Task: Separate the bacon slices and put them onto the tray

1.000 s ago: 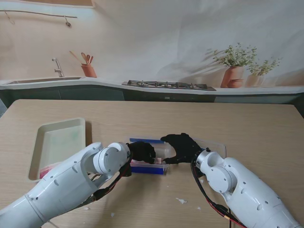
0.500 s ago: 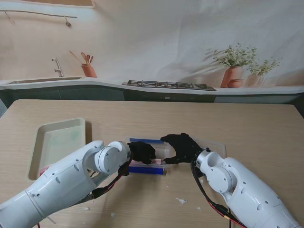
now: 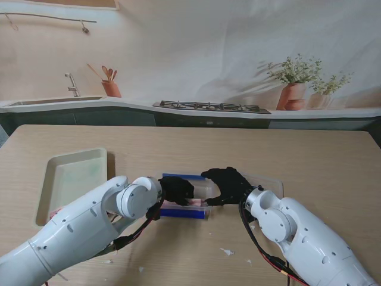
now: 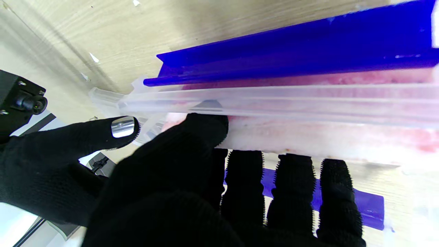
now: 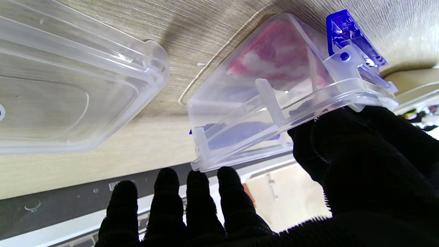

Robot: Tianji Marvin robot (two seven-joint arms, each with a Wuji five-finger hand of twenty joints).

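**Clear plastic box of bacon between two gloved hands**

Clear plastic with blue clip latches makes up the bacon box point(image 3: 189, 204), which sits on the wooden table point(image 3: 321, 161) in the middle of the stand view, directly in front of me. Pink and white bacon slices point(image 4: 322, 135) lie inside it, seen through the wall from both wrist cameras.

The left hand point(image 3: 177, 190), in a black glove, reaches into the box from the left. In its wrist view the thumb presses on the pale edge of the bacon while the four fingers point(image 4: 293, 192) lie along the other side of that edge, so the hand is pinched on the bacon slices.

The right hand point(image 3: 226, 185), also gloved in black, grips the right end of the box: its thumb rests against the rim beside a blue latch point(image 5: 349, 37) and its fingers point(image 5: 197, 202) curl at the opposite wall.

The box's clear lid point(image 5: 68, 85) lies flat on the table just beside the box, to its right.

The cream tray point(image 3: 72, 179) stands well apart on the left, partly hidden by the left arm.
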